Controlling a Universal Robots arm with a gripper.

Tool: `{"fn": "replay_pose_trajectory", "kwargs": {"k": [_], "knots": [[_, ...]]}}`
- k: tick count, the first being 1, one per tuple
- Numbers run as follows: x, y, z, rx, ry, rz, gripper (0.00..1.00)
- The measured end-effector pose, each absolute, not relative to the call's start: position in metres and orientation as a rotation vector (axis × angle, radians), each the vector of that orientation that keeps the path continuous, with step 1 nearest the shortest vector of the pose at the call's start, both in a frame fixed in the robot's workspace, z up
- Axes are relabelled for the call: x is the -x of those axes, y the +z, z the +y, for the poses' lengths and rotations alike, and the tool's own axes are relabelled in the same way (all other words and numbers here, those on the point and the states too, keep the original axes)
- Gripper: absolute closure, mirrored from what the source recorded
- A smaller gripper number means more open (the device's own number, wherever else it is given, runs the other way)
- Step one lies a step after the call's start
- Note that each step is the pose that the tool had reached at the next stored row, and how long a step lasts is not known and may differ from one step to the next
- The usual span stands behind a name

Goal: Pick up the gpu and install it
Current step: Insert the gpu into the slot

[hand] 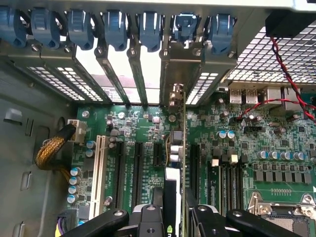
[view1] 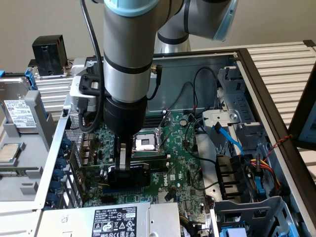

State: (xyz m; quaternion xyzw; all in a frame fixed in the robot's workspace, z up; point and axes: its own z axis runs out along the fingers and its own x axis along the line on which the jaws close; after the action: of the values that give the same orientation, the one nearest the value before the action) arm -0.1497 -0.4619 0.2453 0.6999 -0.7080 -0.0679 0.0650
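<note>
We see the arm reaching straight down into the open computer case [view1: 269, 106], its claw [view1: 124, 160] low over the large green motherboard [view1: 174, 148]. The claw is closed on the gpu [view1: 130, 176]. In the wrist view its 2 fingers [hand: 114, 217] stand on either side of the card, and the black shroud and thin green board of the gpu [hand: 171, 190] run edge-on between them.

The gpu stands upright on its long edge above the black expansion slots [hand: 136, 163], just beside the CPU socket [view1: 146, 142] in the exterior view. Its silver end bracket [hand: 177, 96] reaches the row of rear slot openings, under the blue retaining clips [hand: 148, 27]. We cannot tell whether the card's lower edge is fully down in a slot.

A white slot [hand: 100, 168] lies several slots away from the card, and a yellow braided cable [hand: 49, 150] curls near the case wall beyond it. A red and black twisted wire [hand: 286, 74] crosses the board on the card's other side. The labelled power supply [view1: 116, 219] sits at the near edge of the exterior view.
</note>
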Motion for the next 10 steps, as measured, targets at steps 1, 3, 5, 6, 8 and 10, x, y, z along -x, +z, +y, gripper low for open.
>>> {"fn": "replay_pose_trajectory", "kwargs": {"k": [1, 3, 5, 6, 8, 10], "knots": [[0.1498, 0.2453, -0.4619, -2.112, -0.205, -2.137, 0.73], [0.1499, 0.2452, -0.4619, -2.112, -0.205, -2.137, 0.73], [0.1499, 0.2450, -0.4618, -2.112, -0.205, -2.137, 0.73], [0.1499, 0.2450, -0.4618, -2.112, -0.205, -2.137, 0.73], [0.1499, 0.2448, -0.4618, -2.112, -0.205, -2.137, 0.73], [0.1499, 0.2447, -0.4618, -2.112, -0.205, -2.137, 0.73]]}}
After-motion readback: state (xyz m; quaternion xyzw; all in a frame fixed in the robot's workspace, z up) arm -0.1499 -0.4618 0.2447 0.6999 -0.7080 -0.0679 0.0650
